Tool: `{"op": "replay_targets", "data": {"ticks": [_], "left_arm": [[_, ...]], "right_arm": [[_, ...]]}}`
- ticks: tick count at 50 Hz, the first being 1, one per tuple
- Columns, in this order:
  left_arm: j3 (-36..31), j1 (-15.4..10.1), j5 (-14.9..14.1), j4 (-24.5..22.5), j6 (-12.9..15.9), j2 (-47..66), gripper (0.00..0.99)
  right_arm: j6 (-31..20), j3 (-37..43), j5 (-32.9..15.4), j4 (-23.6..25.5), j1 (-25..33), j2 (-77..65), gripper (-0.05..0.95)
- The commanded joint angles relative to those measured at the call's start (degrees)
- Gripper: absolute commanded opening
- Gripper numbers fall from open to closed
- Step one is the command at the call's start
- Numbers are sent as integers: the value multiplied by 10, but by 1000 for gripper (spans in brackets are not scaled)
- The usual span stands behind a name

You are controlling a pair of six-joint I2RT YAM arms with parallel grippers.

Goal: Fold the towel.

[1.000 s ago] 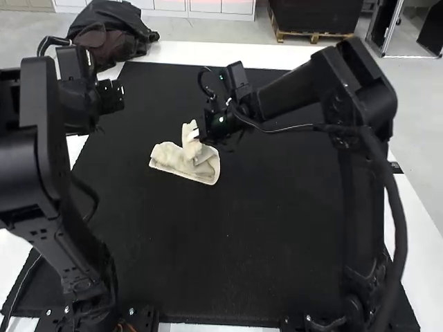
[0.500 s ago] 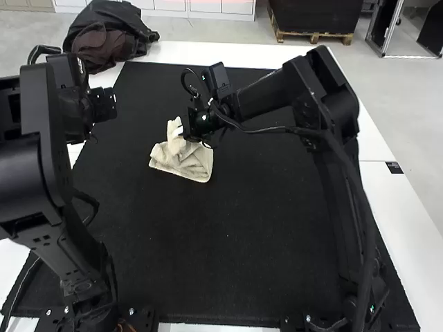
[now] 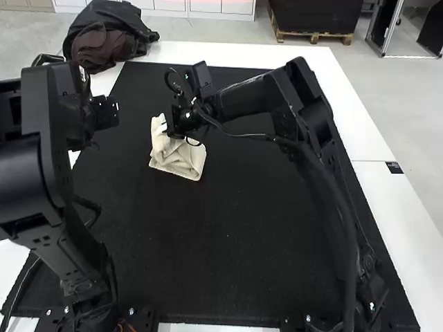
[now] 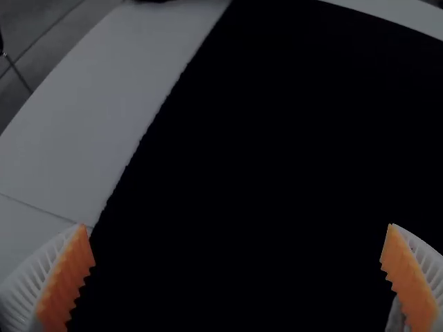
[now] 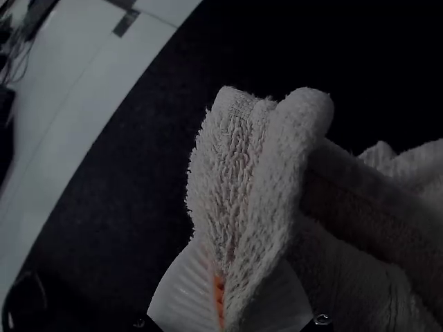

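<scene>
Pinching towel: right end effector | left end effector: spread | dark bundle at table corner

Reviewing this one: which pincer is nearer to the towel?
Right. The right pincer is shut on a raised part of the towel; the left pincer is open, off to its left in the high view.

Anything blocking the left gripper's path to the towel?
Nothing visible in between: black mat separates the left gripper from the towel. The right gripper, clamped on the towel's raised part, might crowd the approach.
</scene>
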State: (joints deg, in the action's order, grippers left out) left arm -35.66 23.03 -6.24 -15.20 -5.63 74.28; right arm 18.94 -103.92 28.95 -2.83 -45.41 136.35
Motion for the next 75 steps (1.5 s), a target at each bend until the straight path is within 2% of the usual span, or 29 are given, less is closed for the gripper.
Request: {"op": "replay_targets", "data": {"ticks": [1,3,8,12,18,22,26,27,28,30,31,32,48,75], "left_arm": [[2,5,-8,-4,9,-20,970],[2,5,-8,-4,11,-21,970],[7,5,-8,-4,11,-23,970],[9,5,-8,-6,11,-28,970],[14,5,-8,-11,10,-39,970],[16,3,-8,-11,10,-43,970],[16,3,-8,-11,9,-45,970],[16,3,-8,-11,9,-45,970],[16,2,-8,-11,9,-45,970],[16,2,-8,-11,9,-44,970],[16,2,-8,-12,9,-44,970],[16,2,-8,-12,9,-45,970],[15,1,-8,-15,8,-44,970],[20,3,-9,-18,9,-45,970]], "right_arm": [[9,-30,-1,-2,-10,8,-7],[13,-36,-2,-2,-10,12,118],[15,-46,-8,-2,-12,14,572],[2,-58,-25,-2,-10,13,780],[1,-74,-39,-1,-4,4,880],[0,-81,-47,-2,10,-10,890],[0,-81,-49,-4,21,-18,848],[-2,-80,-43,-3,24,-19,749],[-4,-78,-35,-1,27,-21,610],[-7,-70,-12,12,34,-24,246],[-10,-66,-8,18,37,-27,30],[-12,-60,-9,19,39,-29,-31],[-15,13,30,19,37,-41,-25],[-18,54,45,-3,12,-22,-25]]}}
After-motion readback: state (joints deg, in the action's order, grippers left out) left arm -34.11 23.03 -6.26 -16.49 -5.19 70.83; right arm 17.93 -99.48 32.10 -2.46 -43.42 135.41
